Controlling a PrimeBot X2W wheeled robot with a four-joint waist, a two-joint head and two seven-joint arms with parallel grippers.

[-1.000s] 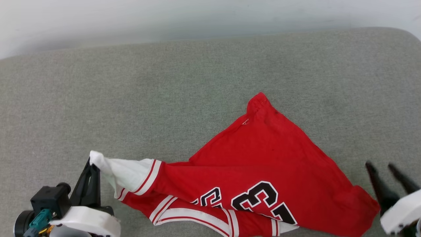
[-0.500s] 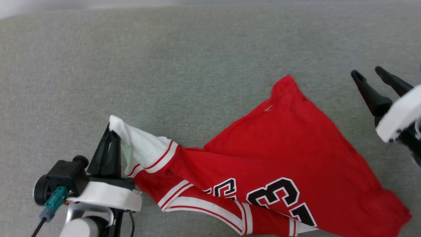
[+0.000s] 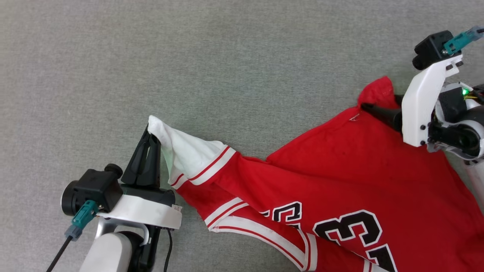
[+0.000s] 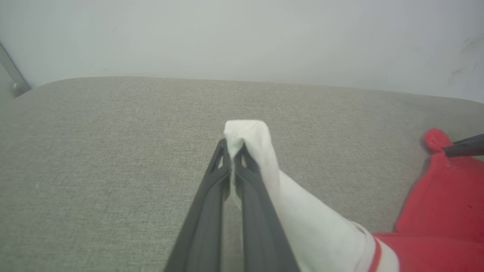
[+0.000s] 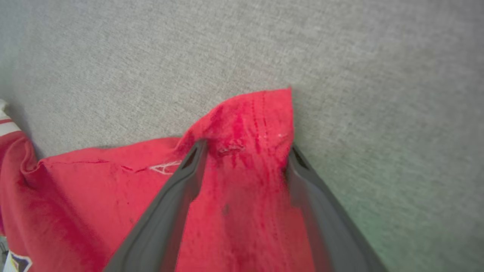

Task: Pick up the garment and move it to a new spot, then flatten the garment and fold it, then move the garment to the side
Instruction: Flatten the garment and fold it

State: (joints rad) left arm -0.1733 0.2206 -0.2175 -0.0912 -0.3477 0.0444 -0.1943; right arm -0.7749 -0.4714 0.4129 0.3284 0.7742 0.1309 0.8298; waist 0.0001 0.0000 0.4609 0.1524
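The garment (image 3: 340, 181) lies on the grey cushion (image 3: 189, 75), well short of its far edge. The left gripper (image 4: 231, 145) is fully closed on the garment's white end, holding that end raised. The right gripper (image 5: 245, 149) stands wide open. Its fingers (image 5: 177, 196) straddle the garment's red corner without clamping it.

A grey-green woven fabric surface (image 3: 196, 75) spreads across the head view. In the left wrist view its rounded far edge meets a plain pale wall (image 4: 242, 34) at twelve o'clock, and a slim grey bar (image 4: 11, 70) slants at ten o'clock.
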